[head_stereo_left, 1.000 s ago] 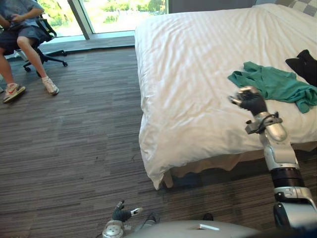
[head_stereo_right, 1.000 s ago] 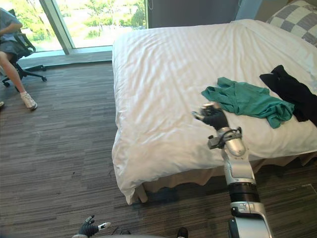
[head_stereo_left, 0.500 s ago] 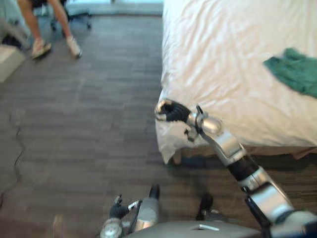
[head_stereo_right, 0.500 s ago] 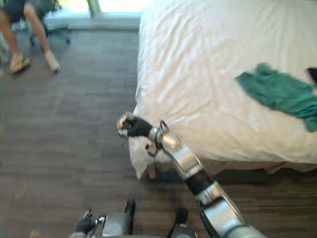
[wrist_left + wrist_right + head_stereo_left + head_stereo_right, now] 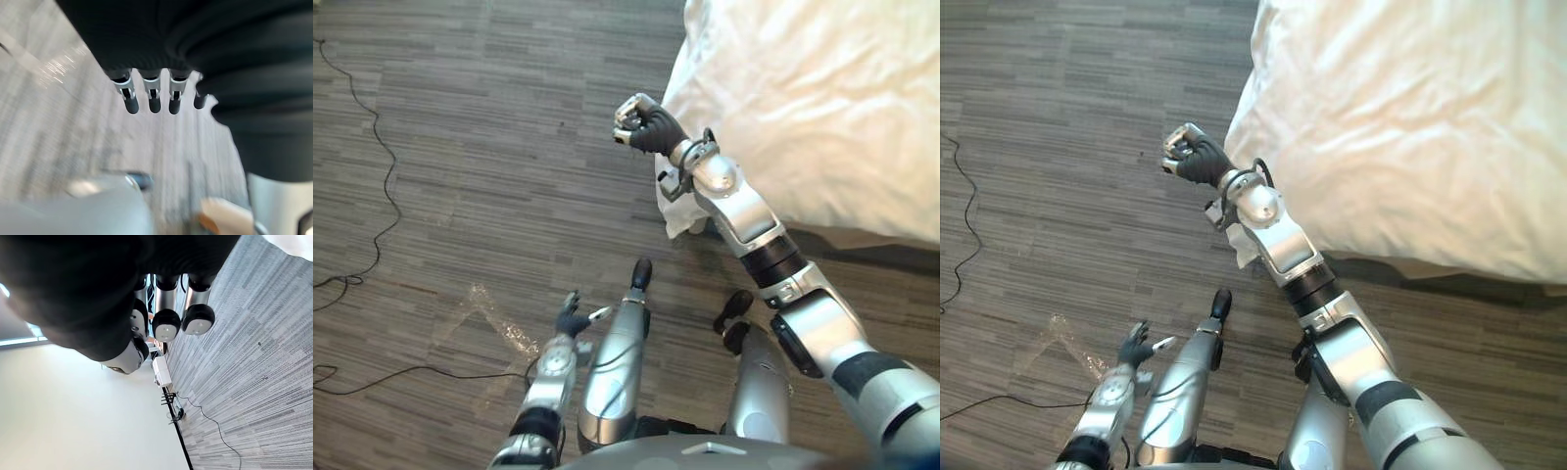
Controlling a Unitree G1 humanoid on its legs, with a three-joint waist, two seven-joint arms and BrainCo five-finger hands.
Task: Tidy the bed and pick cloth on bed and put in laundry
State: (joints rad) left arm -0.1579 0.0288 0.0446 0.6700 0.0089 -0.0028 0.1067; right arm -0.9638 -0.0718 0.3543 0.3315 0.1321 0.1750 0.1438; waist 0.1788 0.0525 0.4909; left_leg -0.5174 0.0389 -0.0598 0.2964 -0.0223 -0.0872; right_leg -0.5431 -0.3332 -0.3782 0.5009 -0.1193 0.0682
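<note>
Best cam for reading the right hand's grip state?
Left eye view: the right hand shows whole, fingers curled into an empty fist beside the bed corner. The right eye view gives the same fist from slightly aside. The right wrist view catches its curled fingertips from close.

**Soft white cloth beside rough matt carpet**

The bed [image 5: 822,88] is covered in white cloth, smooth but softly creased, with no shine. The floor [image 5: 460,147] is matt grey carpet, rough, in fine streaked bands. One patch [image 5: 487,315] on it glints like crinkled clear film. The right hand [image 5: 641,122] and left hand [image 5: 573,318] each have a matt, dark, ribbed cover that looks rubbery. Their silver fingers are glossy, metal or plastic, with dull dark tips.
</note>
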